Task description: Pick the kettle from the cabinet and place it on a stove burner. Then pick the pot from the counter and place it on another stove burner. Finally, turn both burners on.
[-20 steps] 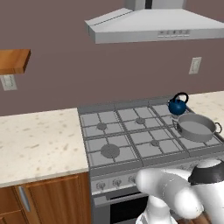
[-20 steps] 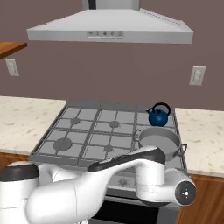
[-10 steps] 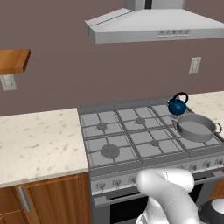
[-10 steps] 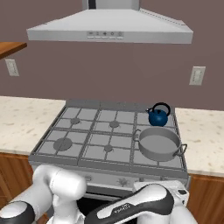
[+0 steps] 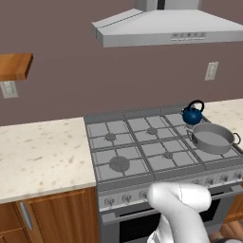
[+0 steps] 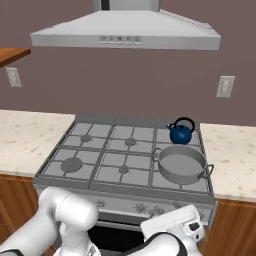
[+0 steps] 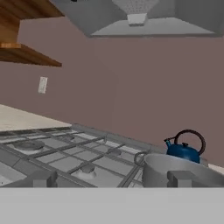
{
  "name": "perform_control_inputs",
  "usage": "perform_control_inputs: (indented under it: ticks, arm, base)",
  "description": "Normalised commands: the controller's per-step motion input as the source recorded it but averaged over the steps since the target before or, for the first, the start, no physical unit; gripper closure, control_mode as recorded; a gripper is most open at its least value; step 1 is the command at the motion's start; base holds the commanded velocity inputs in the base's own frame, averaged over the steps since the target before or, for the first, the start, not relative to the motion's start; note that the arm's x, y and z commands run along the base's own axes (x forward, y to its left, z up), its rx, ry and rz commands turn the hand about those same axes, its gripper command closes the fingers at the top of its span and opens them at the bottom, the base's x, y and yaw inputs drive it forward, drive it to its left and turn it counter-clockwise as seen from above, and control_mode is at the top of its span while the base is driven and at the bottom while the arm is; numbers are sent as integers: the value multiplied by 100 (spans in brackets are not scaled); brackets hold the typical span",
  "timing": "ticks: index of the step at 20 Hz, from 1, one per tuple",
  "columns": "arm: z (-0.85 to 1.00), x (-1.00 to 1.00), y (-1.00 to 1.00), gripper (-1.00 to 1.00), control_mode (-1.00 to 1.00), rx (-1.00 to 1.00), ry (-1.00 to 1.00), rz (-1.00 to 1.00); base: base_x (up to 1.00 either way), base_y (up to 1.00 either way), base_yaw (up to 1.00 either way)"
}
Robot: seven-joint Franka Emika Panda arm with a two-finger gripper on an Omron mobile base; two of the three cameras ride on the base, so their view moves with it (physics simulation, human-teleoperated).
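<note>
Kettle [image 5: 192, 114] and pot [image 5: 213, 138] both sit on the stove [image 5: 142, 152], on its right-hand side: the dark-blue kettle on the back right burner, the grey pot just in front of it on the front right burner, the two close together with a narrow gap between them. The other burners to the left lie bare, and the beige counter [image 5: 38, 156] beyond them is uncluttered. A range hood [image 6: 125, 31] hangs well above the grates. The wooden cabinet [image 5: 14, 65] shelf juts from the wall at far left. In the hand view the gripper [image 7: 109, 178] sits low at the stove's front edge, its fingertips [image 7: 40, 178] spread wide apart, holding nothing.
</note>
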Motion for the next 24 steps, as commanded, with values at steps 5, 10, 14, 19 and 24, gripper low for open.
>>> perform_control_inputs:
  ticks: [5,10,14,19,24]
  arm:
    - [-16,0,0,-100,-100,0,1,-19]
    - [-17,3,0,-100,-100,0,5,-19]
    - [-19,14,0,-100,-100,0,1,-10]
    - [-35,17,0,-100,-100,-1,0,-1]
    - [-45,3,-4,-100,-100,-3,-2,0]
  base:
    - [0,0,0]
    - [0,0,0]
    - [0,0,0]
    - [0,0,0]
    - [0,0,0]
